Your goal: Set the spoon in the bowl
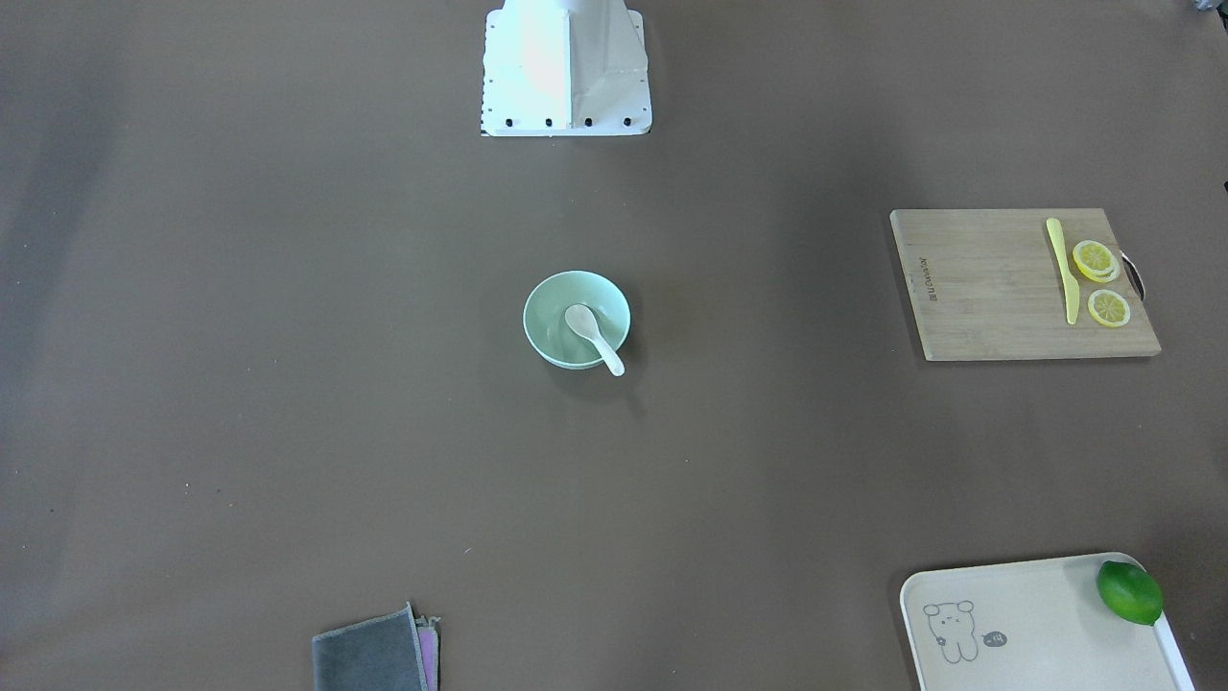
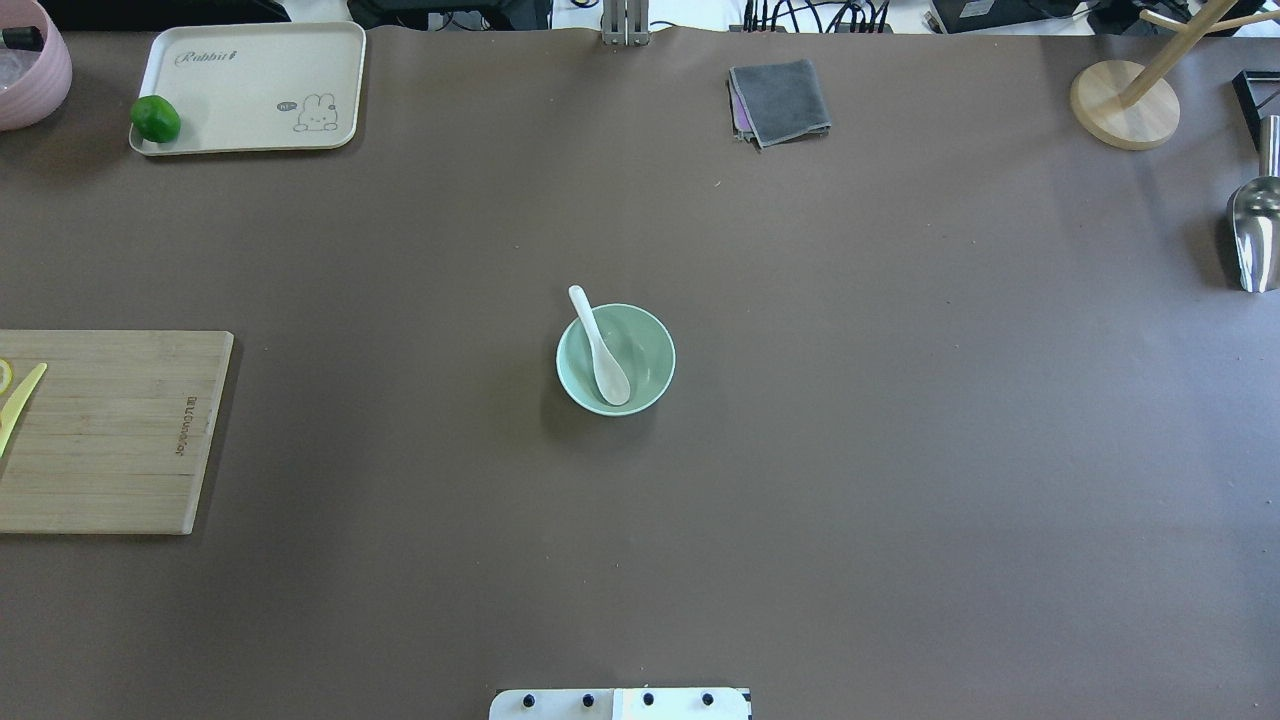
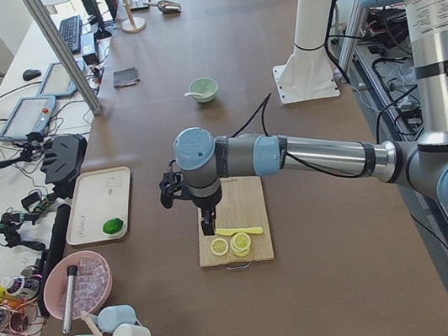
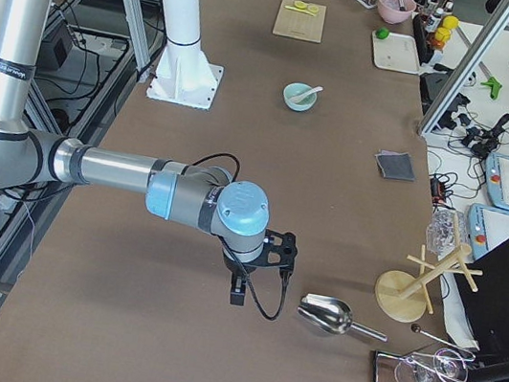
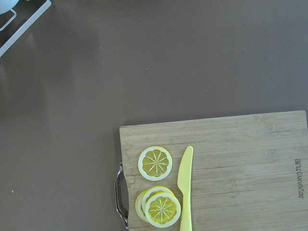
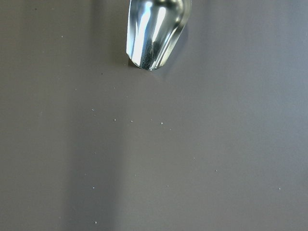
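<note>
The pale mint-green bowl point(image 1: 561, 359) stands at the middle of the table, also in the overhead view point(image 2: 668, 358). The white spoon point(image 1: 587, 329) lies in it, scoop down inside, handle resting over the rim point(image 2: 598, 348). Both show small in the side views, the bowl point(image 3: 206, 91) point(image 4: 296, 98). My left gripper point(image 3: 207, 222) hangs over the cutting board far from the bowl. My right gripper point(image 4: 237, 291) hangs near a metal scoop at the other end of the table. Both show only in side views, so I cannot tell whether they are open or shut.
A wooden cutting board point(image 1: 979, 288) bears a yellow knife point(image 1: 1063, 271) and lemon slices point(image 1: 1096, 259). A beige tray point(image 1: 1036, 614) holds a lime point(image 1: 1130, 592). A grey cloth point(image 2: 780, 100), a wooden stand point(image 2: 1125, 105) and a metal scoop point(image 2: 1255, 225) lie along the far and right edges.
</note>
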Robot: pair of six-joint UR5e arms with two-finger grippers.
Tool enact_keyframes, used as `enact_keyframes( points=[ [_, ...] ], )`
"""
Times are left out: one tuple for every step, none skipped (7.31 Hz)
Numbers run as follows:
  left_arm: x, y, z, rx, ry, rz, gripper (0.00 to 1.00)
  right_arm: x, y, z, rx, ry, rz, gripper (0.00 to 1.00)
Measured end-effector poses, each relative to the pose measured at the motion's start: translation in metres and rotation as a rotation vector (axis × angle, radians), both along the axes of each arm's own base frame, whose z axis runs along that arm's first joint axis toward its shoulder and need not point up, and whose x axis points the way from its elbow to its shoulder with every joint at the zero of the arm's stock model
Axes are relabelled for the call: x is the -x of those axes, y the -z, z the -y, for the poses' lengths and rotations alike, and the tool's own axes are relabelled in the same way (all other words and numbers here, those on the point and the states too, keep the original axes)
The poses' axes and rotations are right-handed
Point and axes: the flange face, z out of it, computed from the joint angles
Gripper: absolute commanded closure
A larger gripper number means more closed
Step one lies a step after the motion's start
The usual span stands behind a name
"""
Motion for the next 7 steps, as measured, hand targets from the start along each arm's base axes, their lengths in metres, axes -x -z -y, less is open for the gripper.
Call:
enact_keyframes(
  points=[
    [0.002, -0.015, -0.011, 0.006, 0.003, -0.001, 0.02, 0.001, -0.005, -0.001, 0.01, -0.002, 0.011, 0.0],
    [0.002, -0.031, -0.019, 0.025, 0.005, -0.001, 0.02, 0.001, -0.009, -0.002, 0.02, -0.002, 0.017, 0.0],
    [0.003, -0.042, -0.026, 0.046, 0.008, 0.0, 0.02, 0.002, -0.012, -0.003, 0.026, -0.002, 0.02, 0.0],
    [0.005, -0.051, -0.034, 0.065, 0.011, 0.005, 0.02, 0.002, -0.013, -0.003, 0.029, -0.002, 0.022, 0.0],
    [0.009, -0.054, -0.04, 0.071, 0.022, 0.01, 0.02, 0.002, -0.014, -0.003, 0.031, -0.002, 0.022, 0.0],
    [0.017, -0.052, -0.046, 0.067, 0.041, 0.012, 0.02, 0.002, -0.015, -0.004, 0.031, 0.0, 0.023, 0.0],
    [0.023, -0.052, -0.051, 0.069, 0.055, 0.012, 0.02, 0.003, -0.015, -0.004, 0.031, 0.004, 0.023, 0.0]
  ],
)
